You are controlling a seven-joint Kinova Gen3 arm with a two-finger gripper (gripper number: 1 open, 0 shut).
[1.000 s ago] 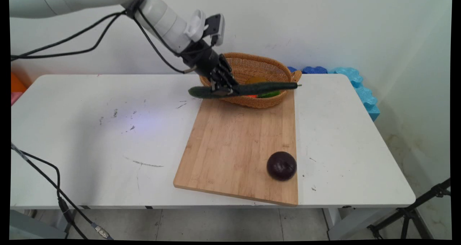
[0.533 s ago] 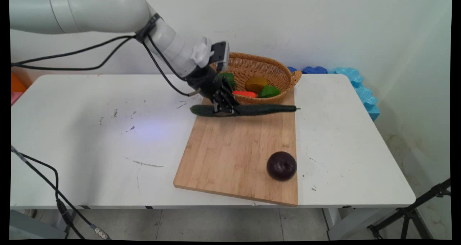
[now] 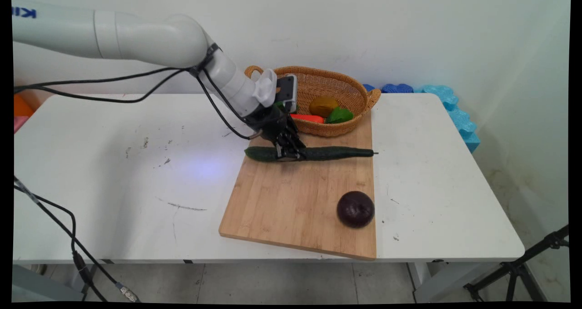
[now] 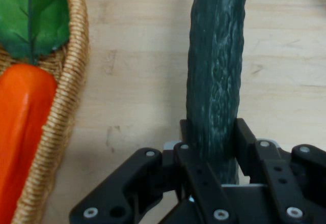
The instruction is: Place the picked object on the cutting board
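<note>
Gripper [image 3: 287, 154] clamped on cucumber [image 3: 336, 153]; lowered from basket [image 3: 350, 84] height to far end of cutting board [image 3: 291, 200], just beside basket; purple onion [image 3: 355, 209] near board's front corner.

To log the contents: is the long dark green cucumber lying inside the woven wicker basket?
No, the long dark green cucumber lies across the wooden cutting board, clamped by the black gripper, outside the woven wicker basket.

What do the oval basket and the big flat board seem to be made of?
The oval basket: woven wicker or rattan, tan and matt; coiled strands show along its rim. The big flat board: pale wood, probably bamboo, smooth and unvarnished-looking; straight grain and joined strips are visible.
</note>
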